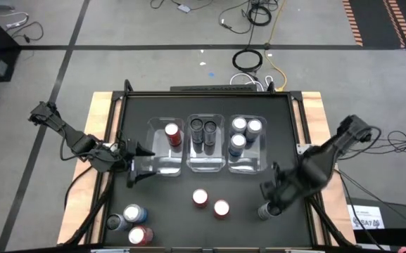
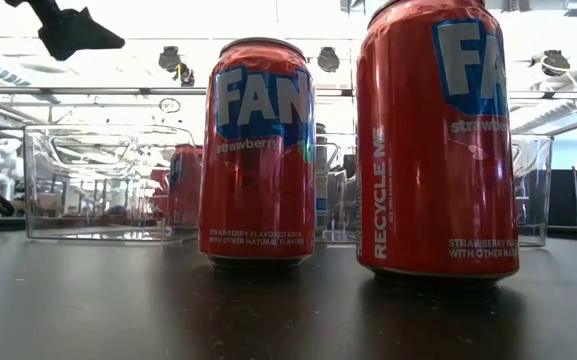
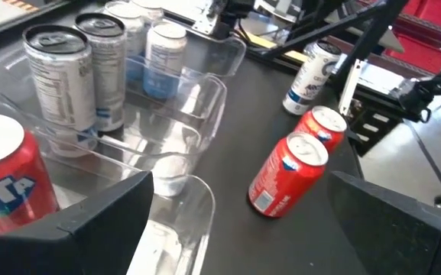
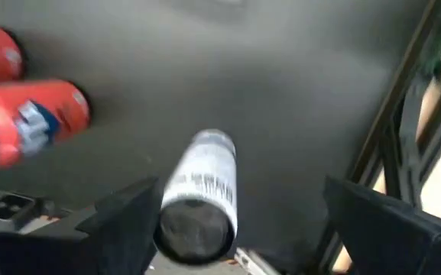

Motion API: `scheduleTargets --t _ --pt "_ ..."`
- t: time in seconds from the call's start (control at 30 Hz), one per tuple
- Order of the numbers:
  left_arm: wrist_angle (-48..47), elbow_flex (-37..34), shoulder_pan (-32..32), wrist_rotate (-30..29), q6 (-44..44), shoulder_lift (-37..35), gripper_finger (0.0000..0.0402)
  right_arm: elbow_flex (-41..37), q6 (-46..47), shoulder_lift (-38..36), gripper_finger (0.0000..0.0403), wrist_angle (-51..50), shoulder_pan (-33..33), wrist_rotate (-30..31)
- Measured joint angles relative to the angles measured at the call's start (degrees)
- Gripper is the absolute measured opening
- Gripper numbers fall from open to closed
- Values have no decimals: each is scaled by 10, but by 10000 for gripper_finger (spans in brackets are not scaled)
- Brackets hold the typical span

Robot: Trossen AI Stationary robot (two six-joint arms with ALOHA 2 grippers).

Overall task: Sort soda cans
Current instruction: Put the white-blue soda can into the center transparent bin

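Observation:
Three clear bins stand in a row at mid table: the left bin [image 1: 162,160] holds one red can [image 1: 172,133], the middle bin two dark cans [image 1: 203,128], and the right bin three silver-blue cans [image 1: 245,131]. Two red cans [image 1: 200,198] [image 1: 221,208] stand upright on the mat in front of the bins. A grey can [image 1: 264,211] [image 4: 201,191] stands near the right edge. My right gripper [image 1: 270,199] [image 4: 243,229] hovers open above it, pointing down, with the can close to one finger. My left gripper [image 1: 134,171] [image 3: 243,229] waits open beside the left bin.
Three more cans, one red [image 1: 140,235], one silver-blue [image 1: 133,213] and one dark [image 1: 115,222], stand at the near left corner. The black frame rail [image 4: 403,114] runs along the table's right edge, close to the grey can. Bare mat [image 1: 245,183] lies between the bins and the loose cans.

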Motion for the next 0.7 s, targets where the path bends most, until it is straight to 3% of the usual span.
scheduleTargets --t 0.2,0.5,0.7 --pt "0 0 0 8 0 0 399 45 68 68 352 7 51 -6" --pt "0 0 0 9 2 0 399 64 72 124 352 16 54 -4" --pt "0 0 0 42 2 0 399 64 69 151 352 24 54 -5"
